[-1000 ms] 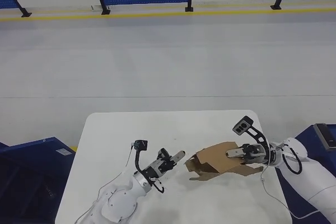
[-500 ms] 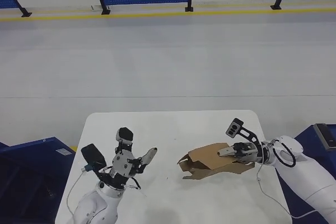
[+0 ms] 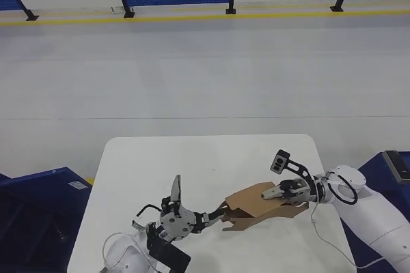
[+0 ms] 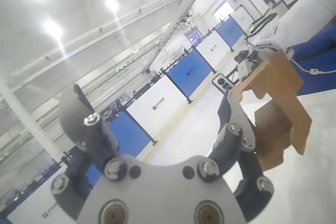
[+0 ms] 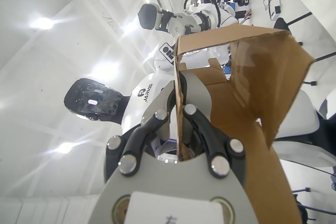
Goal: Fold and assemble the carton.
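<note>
Carton (image 3: 256, 200) in R claw (image 3: 273, 194), arm (image 3: 336, 185) low

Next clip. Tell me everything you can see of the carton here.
The carton is plain brown corrugated cardboard, not yet assembled: a half-opened sleeve with loose, notched flaps at its open end. It is held over the near right part of the white table. The right gripper is shut on one thin wall, a finger on each face. The open left gripper sits at the opposite end, one finger beside a flap; contact unclear.
</note>
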Controlling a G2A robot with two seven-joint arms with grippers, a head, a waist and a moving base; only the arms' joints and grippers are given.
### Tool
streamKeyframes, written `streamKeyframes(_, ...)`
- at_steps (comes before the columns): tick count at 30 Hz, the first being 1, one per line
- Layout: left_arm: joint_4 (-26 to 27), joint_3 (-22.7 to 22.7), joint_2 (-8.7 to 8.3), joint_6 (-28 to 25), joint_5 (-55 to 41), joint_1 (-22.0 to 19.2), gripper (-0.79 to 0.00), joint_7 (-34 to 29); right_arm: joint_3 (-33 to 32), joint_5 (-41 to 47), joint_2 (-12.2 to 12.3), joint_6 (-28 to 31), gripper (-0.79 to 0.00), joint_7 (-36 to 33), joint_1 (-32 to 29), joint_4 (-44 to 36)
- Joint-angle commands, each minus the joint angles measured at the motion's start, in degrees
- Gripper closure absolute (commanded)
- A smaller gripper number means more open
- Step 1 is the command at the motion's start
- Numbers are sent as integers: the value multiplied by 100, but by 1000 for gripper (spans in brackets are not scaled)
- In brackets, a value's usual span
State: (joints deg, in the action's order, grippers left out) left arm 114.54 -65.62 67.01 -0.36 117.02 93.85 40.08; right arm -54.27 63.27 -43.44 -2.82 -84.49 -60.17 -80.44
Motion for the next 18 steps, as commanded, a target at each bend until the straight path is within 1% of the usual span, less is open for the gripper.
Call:
streamKeyframes(1,14,18,-6,-14,152,-6,-785,-62,-30,-21,-9,-15,0,0,-19,-14)
streamKeyframes(10,-83,178,-2,-90,457,-95,-785,-470,-120,-175,-60,-108,0,-13,-94,-124)
streamKeyframes(18,-36,308,17,-4,386,-167,-785,-528,-144,-431,-109,-111,0,9,-154,-195)
